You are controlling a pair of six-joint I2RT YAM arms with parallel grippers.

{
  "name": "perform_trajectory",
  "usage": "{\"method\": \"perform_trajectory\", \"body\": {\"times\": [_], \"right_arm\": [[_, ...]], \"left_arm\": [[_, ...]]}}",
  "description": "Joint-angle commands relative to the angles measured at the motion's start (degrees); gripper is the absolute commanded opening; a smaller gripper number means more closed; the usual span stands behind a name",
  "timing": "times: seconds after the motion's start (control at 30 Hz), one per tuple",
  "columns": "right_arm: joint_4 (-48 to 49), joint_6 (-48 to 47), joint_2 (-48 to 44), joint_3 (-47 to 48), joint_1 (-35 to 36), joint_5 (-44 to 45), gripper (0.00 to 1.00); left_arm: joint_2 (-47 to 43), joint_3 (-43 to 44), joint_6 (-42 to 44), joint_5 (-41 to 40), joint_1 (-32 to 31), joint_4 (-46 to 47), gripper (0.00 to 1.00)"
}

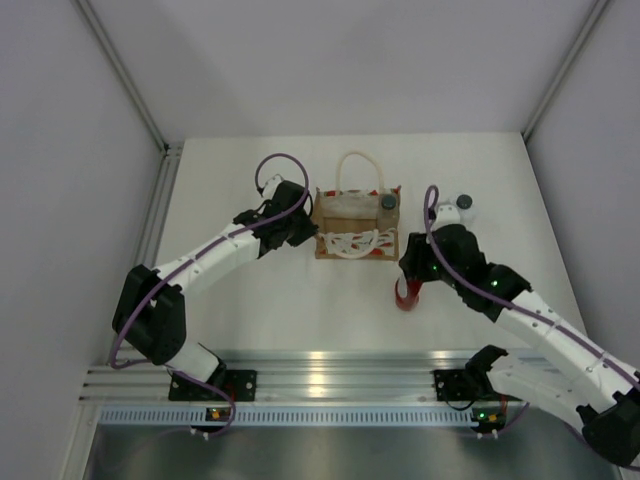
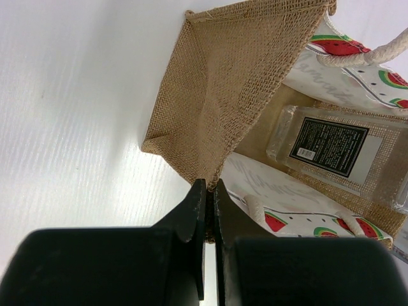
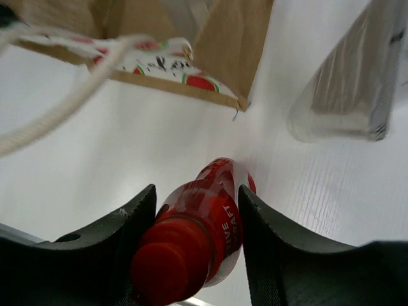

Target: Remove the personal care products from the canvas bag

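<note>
The canvas bag [image 1: 356,228] stands at mid-table, tan with watermelon-print panels and white rope handles. My left gripper [image 1: 303,228] is shut on the burlap rim of its left side [image 2: 217,95], pinching the fabric between the jaws [image 2: 210,185]. Inside the bag lies a pale bottle with a black label [image 2: 331,150]; its dark cap [image 1: 388,202] shows from above. My right gripper [image 1: 408,285] is shut on the red bottle [image 3: 204,229], which stands upright with its base at the table, in front and right of the bag. A white bottle with a dark cap [image 1: 462,206] stands to the bag's right.
The white bottle [image 3: 347,83] stands just beyond the right gripper. The bag's near right corner [image 3: 239,101] is close to the red bottle. Grey walls enclose the table on the left, right and far sides, and an aluminium rail [image 1: 320,370] runs along the near edge.
</note>
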Motion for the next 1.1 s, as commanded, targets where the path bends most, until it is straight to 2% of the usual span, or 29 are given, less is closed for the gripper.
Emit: {"method": "perform_trajectory", "body": {"times": [0.0, 0.13, 0.27, 0.3, 0.33, 0.37, 0.47, 0.63, 0.87, 0.93, 1.07], "right_arm": [[19.72, 1.50, -3.89, -6.02, -0.48, -1.91, 0.00], [25.09, 1.76, -4.33, -14.90, -0.39, -2.36, 0.00], [26.50, 1.41, -7.14, -18.52, -0.48, -2.08, 0.00], [26.42, 1.23, -8.80, -18.87, -0.48, -1.91, 0.04], [26.07, 1.06, -9.42, -18.88, -0.48, -1.47, 0.13], [25.28, 0.54, -9.78, -18.36, -0.48, -1.03, 0.36], [20.28, -1.48, -8.65, -13.88, -0.48, -0.42, 0.53], [11.48, -3.86, -3.46, -1.49, -0.48, 0.82, 0.60], [6.91, -6.06, 1.81, 8.44, -0.57, 3.45, 0.82], [4.89, -6.24, 6.46, 13.36, -0.57, 3.80, 0.82], [1.03, -5.63, 16.04, 21.89, -1.27, 4.24, 0.77]], "left_arm": [[0.80, 0.40, -0.09, -3.12, 0.51, -1.80, 0.00], [1.07, 0.40, 0.09, -3.04, 0.51, -1.72, 0.00], [0.54, -0.30, 0.09, -3.56, 0.42, -1.72, 0.00], [0.54, -0.30, 0.09, -3.65, 0.51, -1.72, 0.00], [0.63, -0.30, 0.26, -3.65, 0.51, -1.72, 0.00], [0.72, -0.22, 0.26, -3.65, 0.42, -1.80, 0.00], [0.89, 0.05, 0.61, -3.30, 0.51, -1.72, 0.00], [0.28, -0.12, 0.97, -3.82, 0.51, -1.80, 0.00], [-0.51, -0.39, 1.67, -4.18, 0.51, -1.72, 0.00], [-0.51, -0.39, 1.67, -3.92, 0.51, -1.80, 0.00], [0.19, 0.05, 1.41, -2.69, 0.42, -1.72, 0.00]]}}
